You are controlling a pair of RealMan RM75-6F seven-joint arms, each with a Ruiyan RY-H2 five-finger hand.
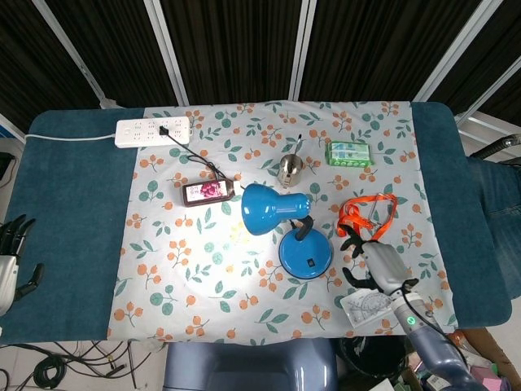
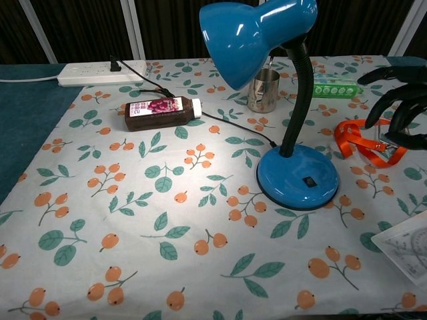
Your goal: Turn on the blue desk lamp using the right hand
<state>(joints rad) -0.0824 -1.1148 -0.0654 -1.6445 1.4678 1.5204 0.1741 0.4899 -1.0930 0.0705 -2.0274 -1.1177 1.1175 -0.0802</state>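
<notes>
The blue desk lamp (image 1: 277, 210) stands mid-table on its round base (image 1: 305, 254), with a black switch (image 2: 308, 181) on top of the base. Its shade (image 2: 257, 37) throws a bright patch onto the cloth to the left. My right hand (image 1: 370, 259) hovers just right of the base, off the lamp, fingers spread and holding nothing; in the chest view the right hand (image 2: 400, 103) hangs above the orange lanyard. My left hand (image 1: 12, 261) rests open at the table's left edge.
An orange lanyard (image 1: 368, 213) lies by my right hand and a clear protractor (image 1: 368, 305) near the front edge. A metal cup (image 1: 290, 168), wipes pack (image 1: 350, 153), bottle (image 1: 208, 191) and power strip (image 1: 153, 130) sit farther back. The lamp cord (image 2: 233, 127) crosses the floral cloth.
</notes>
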